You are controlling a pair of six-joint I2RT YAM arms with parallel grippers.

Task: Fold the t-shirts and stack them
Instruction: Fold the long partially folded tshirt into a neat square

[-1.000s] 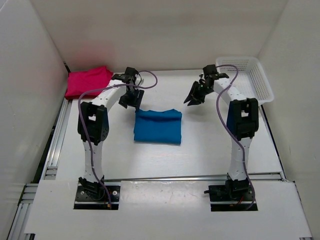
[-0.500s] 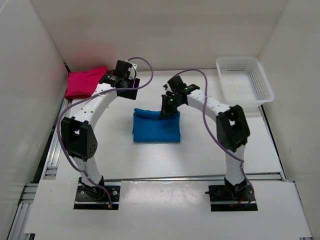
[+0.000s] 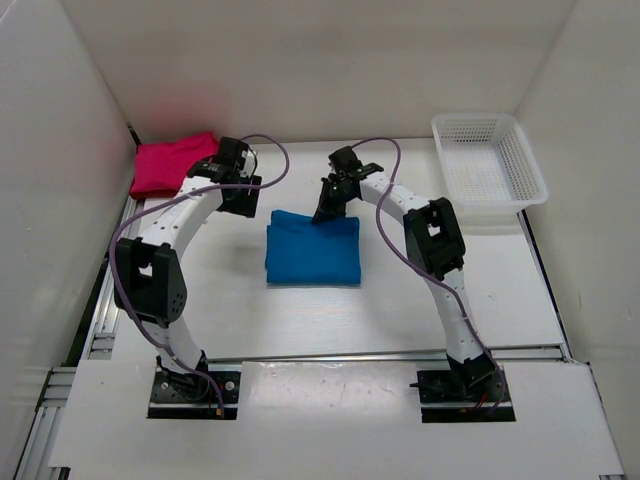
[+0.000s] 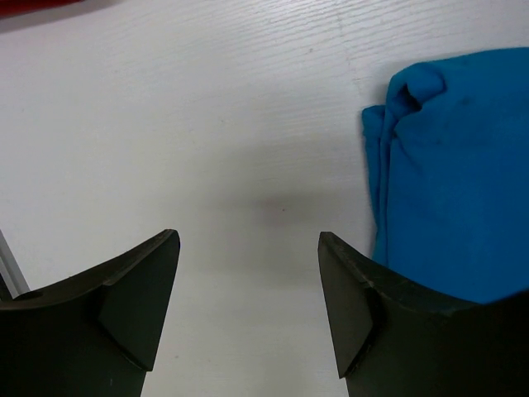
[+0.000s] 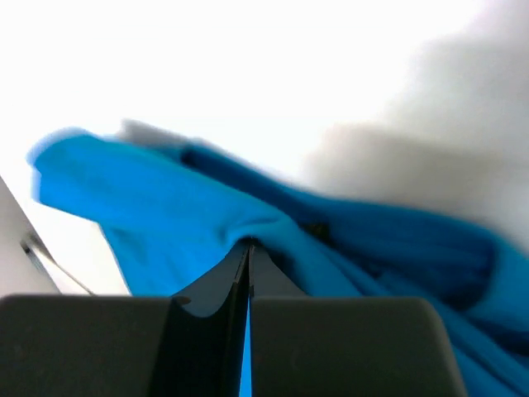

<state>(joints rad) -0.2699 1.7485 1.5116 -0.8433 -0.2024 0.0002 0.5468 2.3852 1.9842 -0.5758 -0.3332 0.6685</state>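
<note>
Fabric first: the blue t-shirt (image 3: 313, 250) lies folded into a rough rectangle near the middle of the table (image 3: 420, 300), with its layered edges showing along its left side. In the left wrist view you see that side of it (image 4: 455, 182) as stacked folds with a small rounded bulge at the far corner. In the right wrist view the cloth (image 5: 165, 198) rises into a rumpled ridge where it is gripped.

Your right gripper (image 3: 325, 212) sits at the shirt's far edge, near the middle of that edge. Its own camera shows it (image 5: 249, 248) with the jaws pressed together and blue fabric pinched between them.

Your left gripper (image 3: 240, 195) is over bare table just beside the shirt's far left corner, with nothing in it. Its jaws stand well apart (image 4: 248, 281). Between the two dark fingers (image 4: 136, 302) you see only white tabletop. The right-hand finger overlaps the blue cloth in that view, and you cannot tell whether it touches it.

A pink-red t-shirt (image 3: 172, 163) lies folded in the far left corner of the table, well apart from the blue one. A thin red strip of it shows at the top left of the left wrist view. A white mesh basket (image 3: 531, 160) stands in the far right corner.
</note>
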